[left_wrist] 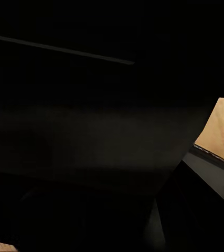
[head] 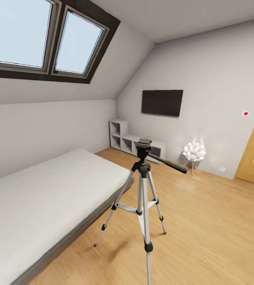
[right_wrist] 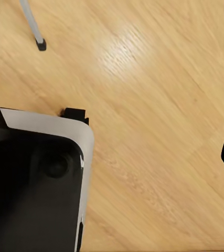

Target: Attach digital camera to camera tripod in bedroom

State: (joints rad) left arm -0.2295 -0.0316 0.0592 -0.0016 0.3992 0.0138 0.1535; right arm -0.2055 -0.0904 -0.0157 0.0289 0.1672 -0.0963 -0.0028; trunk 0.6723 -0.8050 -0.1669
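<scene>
Three thin silver legs carry the camera tripod [head: 143, 186], which stands on the light wood floor [head: 206, 221] just beside the low grey bed [head: 43, 198], its black head bare and its pan handle [head: 168, 162] pointing toward the white spiky lamp [head: 194, 152]. The digital camera is not to be found in these pictures, and whether the left gripper is wide, narrow or holding something cannot be told — the left wrist view is almost all dark. The risk, as a judgement, is that the robot's base or an arm knocks a leg — one black foot [right_wrist: 40, 44] shows in the right wrist view — and such a light, tall stand would tip or slide away from its place.
</scene>
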